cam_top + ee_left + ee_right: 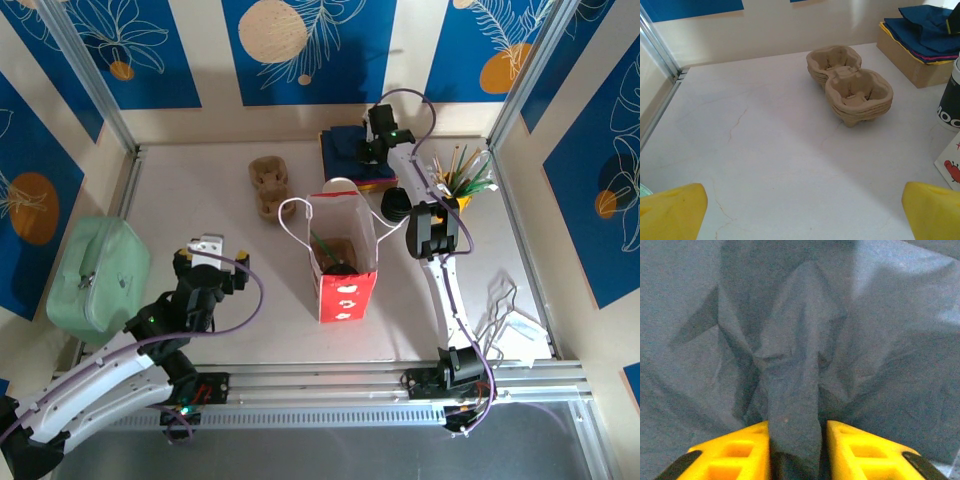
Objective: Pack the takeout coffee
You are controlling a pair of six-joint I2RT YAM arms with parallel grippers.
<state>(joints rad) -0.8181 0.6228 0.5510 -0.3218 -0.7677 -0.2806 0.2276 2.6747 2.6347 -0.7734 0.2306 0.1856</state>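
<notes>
A white cup with a dark band (pixel 950 100) stands on the table behind the paper bag. At the back, my right gripper (pixel 372 150) is down on the stack of dark blue napkins (pixel 350 160). In the right wrist view its yellow fingers (pixel 735 455) flank a raised fold of blue napkin (pixel 792 390), and the gripper (pixel 797 427) is closing on it. My left gripper (pixel 207 245) hovers over bare table at the near left, wide open (pixel 805 210), with nothing between its fingers (pixel 672 212).
A red and white paper bag (pixel 343 262) stands open mid-table, handles up. Stacked cardboard cup carriers (pixel 850 85) sit behind it to the left. A green case (pixel 98 280) lies at the left edge. A holder of sticks (pixel 462 180) stands at the back right.
</notes>
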